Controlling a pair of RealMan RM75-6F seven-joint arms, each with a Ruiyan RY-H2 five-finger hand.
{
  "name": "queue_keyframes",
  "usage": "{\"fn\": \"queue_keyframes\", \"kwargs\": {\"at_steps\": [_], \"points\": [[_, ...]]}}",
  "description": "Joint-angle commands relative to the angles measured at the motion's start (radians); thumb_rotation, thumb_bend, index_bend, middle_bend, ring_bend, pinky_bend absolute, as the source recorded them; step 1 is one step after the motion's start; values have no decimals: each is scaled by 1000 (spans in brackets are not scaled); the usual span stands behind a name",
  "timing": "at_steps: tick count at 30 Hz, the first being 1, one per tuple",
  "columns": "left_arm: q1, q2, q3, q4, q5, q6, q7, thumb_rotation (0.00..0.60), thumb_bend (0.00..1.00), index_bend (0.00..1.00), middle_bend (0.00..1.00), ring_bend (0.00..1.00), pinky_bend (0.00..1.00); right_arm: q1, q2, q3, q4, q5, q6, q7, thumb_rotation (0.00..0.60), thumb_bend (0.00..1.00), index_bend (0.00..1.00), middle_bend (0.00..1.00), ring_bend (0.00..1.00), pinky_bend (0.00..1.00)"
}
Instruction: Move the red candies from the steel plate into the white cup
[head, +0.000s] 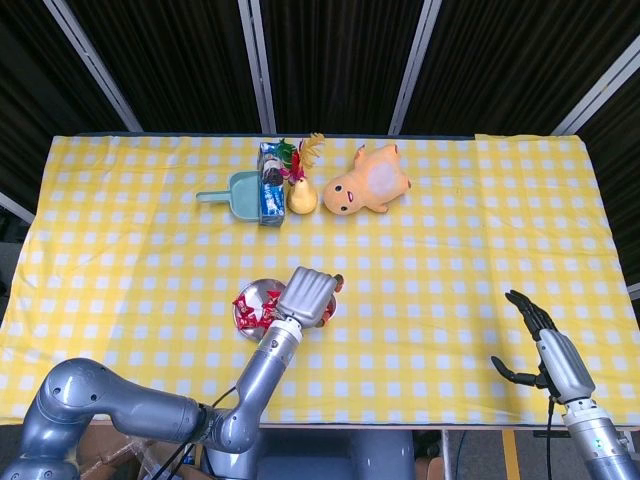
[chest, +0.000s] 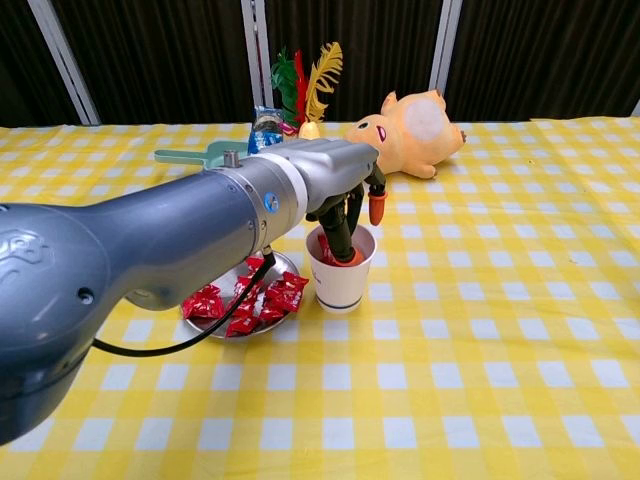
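Yellow-checked desk (chest: 480, 340): left hand (chest: 345, 215) dips fingers (chest: 340, 240) into white cup (chest: 340, 285), grasp indiscernible; red candies (chest: 245, 300) remain on steel plate (chest: 222, 322); release low inside the rim; right hand (head: 535, 345) idle, fingers spread

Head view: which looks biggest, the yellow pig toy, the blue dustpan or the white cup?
1. Yellow pig toy, clearly the largest.
2. Blue dustpan, smaller than the toy.
3. White cup, probably the smallest, but the left hand covers most of it, so only its rim shows.
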Motion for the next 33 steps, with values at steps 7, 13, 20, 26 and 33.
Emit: {"fn": "queue_keyframes", "kwargs": {"at_steps": [7, 13, 20, 26, 33], "points": [[16, 18, -9, -19, 0, -2, -12, 600, 288, 370, 431, 825, 896, -1, -1, 0, 2, -1, 1, -1, 600, 362, 0, 0, 0, 1], [36, 43, -19, -58, 28, 14, -41, 600, 282, 342, 369, 823, 896, -2, -1, 1, 2, 0, 4, 0, 600, 362, 0, 0, 0, 1], [92, 140, -18, -170, 71, 48, -84, 600, 227, 300, 328, 820, 896, -3, -3, 0, 4, -6, 10, -4, 600, 362, 0, 0, 0, 1], [135, 230, 38, -238, 48, 56, -52, 600, 190, 234, 289, 820, 896, -4, -5, 0, 4, -7, 12, -7, 600, 362, 0, 0, 0, 1], [177, 284, 125, -245, -15, 14, -40, 600, 190, 234, 288, 821, 897, -4, -7, 0, 2, -7, 13, -16, 600, 361, 0, 0, 0, 1]]}}
